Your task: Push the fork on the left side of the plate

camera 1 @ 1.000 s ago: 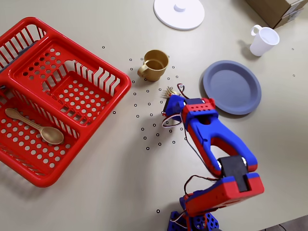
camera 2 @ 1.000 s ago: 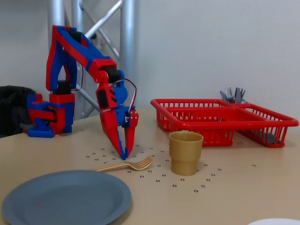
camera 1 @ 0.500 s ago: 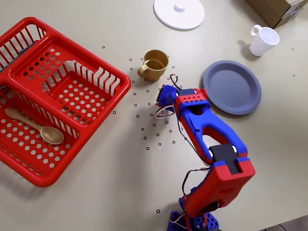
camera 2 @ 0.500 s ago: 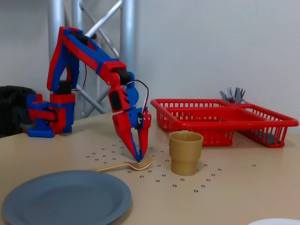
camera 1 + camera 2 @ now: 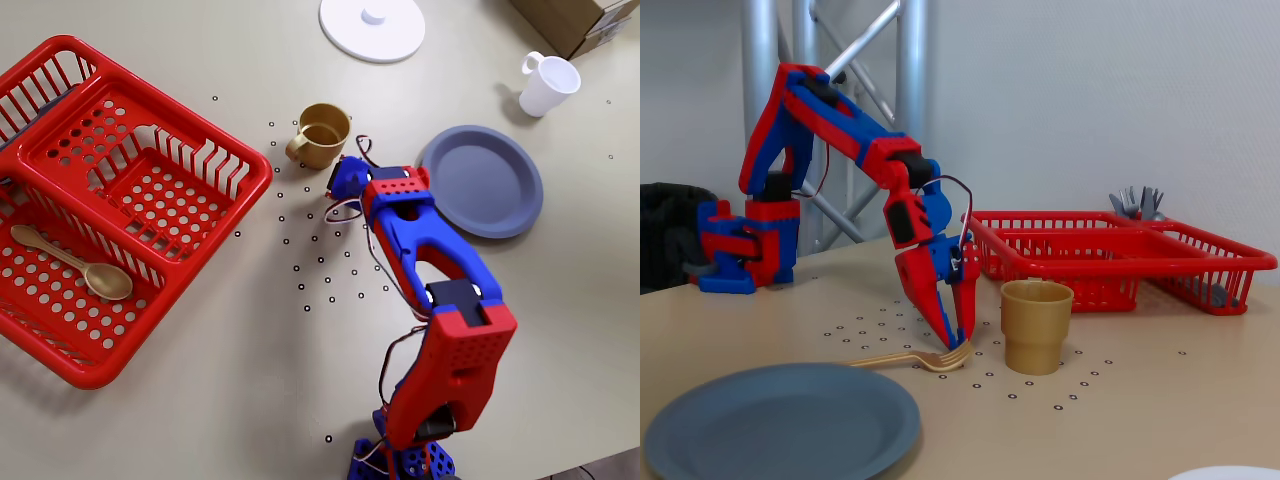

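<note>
Desk [image 5: 200, 400]: beige, marked with small black dots around its middle.

Red basket [image 5: 110, 200]: perforated, takes up the left edge of the desk in the overhead view, reaching toward the far left corner. A tan spoon [image 5: 75, 262] lies in its near compartment.

Arm [image 5: 440, 300]: red and blue, base at the near edge of the desk in the overhead view, reaching toward the middle of the desk.

Plate [image 5: 485, 180]: grey-blue, round, flat on the desk toward the right edge in the overhead view, just beside the arm's wrist. In the fixed view it sits at the nearest edge [image 5: 780, 425].

White round disc [image 5: 372, 27]: at the far edge of the desk, knob on top.

White mug [image 5: 548, 84]: near the far right corner.

Tan cup [image 5: 1036, 325]: upright, mid-desk, between basket and plate, just beside the jaws.

Jaws [image 5: 958, 340]: pointing down, tips at the desk surface. They are fully together; nothing is pinched between them.

Fork [image 5: 910, 358]: tan, lying flat on the desk between plate and tan cup in the fixed view. Its tines sit right at the jaw tips; handle runs away from the cup toward the plate's far rim. Contact appears likely, not confirmed. In the overhead view the fork is hidden under the arm.
</note>
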Controlling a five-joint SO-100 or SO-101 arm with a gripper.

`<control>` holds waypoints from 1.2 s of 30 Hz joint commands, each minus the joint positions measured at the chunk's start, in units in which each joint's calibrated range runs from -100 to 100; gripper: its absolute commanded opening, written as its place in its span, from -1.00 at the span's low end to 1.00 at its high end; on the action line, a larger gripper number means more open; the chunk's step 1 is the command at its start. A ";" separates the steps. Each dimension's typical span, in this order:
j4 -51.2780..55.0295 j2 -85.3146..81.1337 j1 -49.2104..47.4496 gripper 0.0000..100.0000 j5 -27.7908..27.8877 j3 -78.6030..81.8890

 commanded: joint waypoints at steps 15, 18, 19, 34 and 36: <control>-0.76 1.05 9.04 -1.00 2.98 -10.59; -0.76 0.12 8.46 -1.00 2.44 -8.50; -0.76 -0.13 8.03 -1.00 2.05 -7.96; -0.76 -2.25 1.36 -1.00 -1.95 -6.69; -0.76 -1.99 1.93 -1.00 -1.51 -6.96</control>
